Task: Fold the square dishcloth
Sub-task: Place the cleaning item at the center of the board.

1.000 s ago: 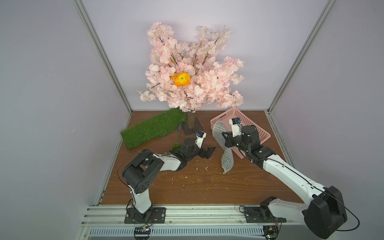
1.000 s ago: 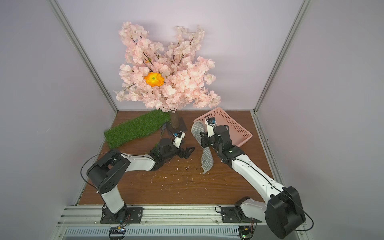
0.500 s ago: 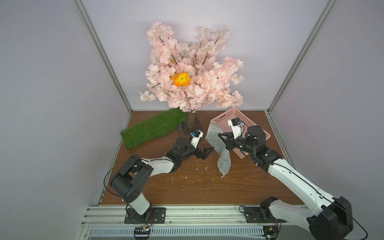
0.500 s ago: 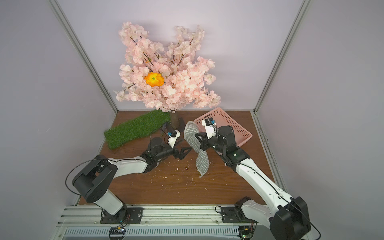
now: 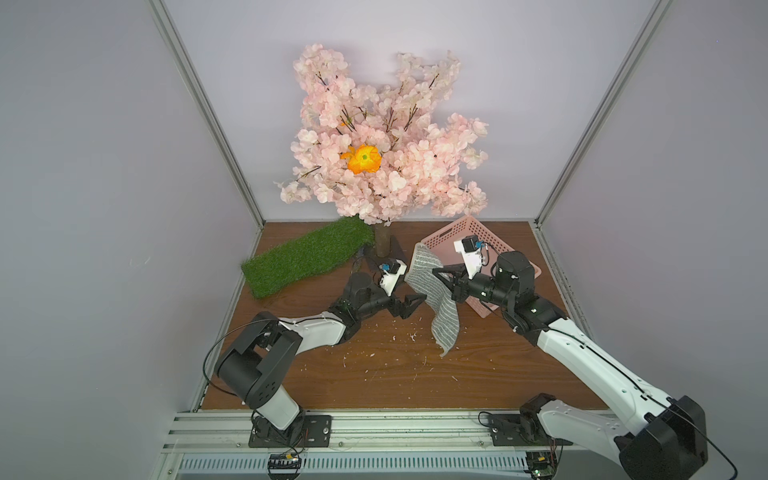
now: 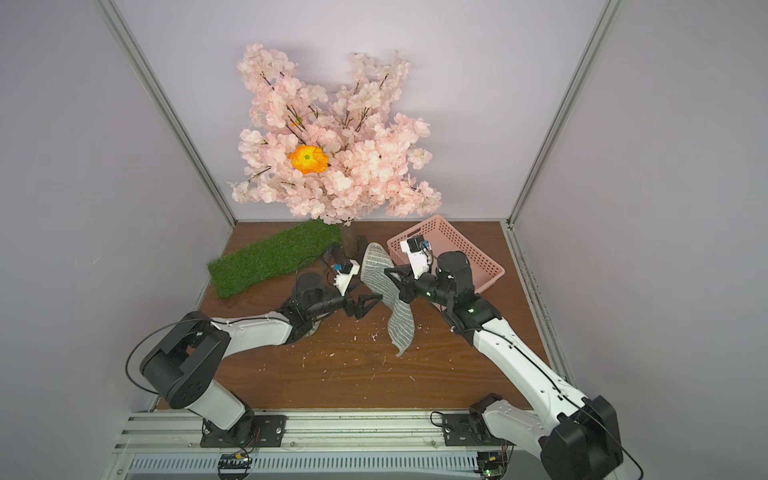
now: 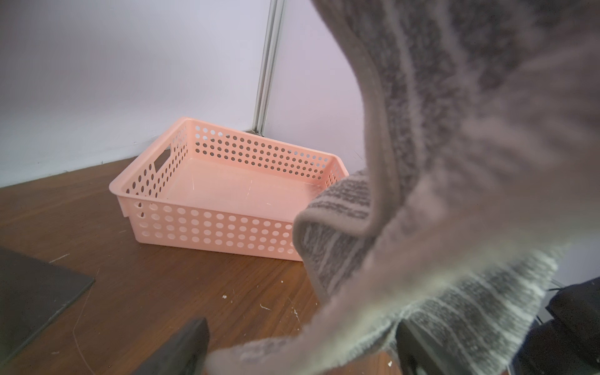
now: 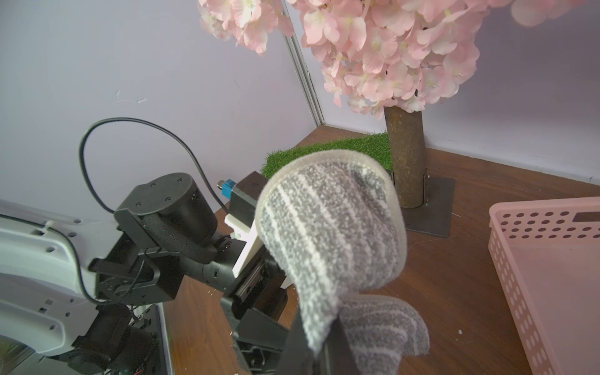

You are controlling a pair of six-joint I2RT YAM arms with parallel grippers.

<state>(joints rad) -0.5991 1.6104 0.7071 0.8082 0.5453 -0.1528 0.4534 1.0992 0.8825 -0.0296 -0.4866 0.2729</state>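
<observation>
Right gripper (image 5: 441, 279): clamped on soft grey striped dishcloth (image 5: 436, 303), hanging bunched.
Left gripper (image 5: 409, 305): jaws spread, empty (cloth's edge between them).
Risk: grabs doubled layers, skewing the fold.

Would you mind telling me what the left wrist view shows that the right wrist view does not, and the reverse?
Only the left wrist view shows most of the pink basket, with nothing in it, and one whole handle slot.

Only the right wrist view shows the cherry blossom tree, its trunk on a dark base plate, a corner of the green grass mat and the left arm.

Both show the grey striped dishcloth hanging above the wooden table, with part of the basket behind.
</observation>
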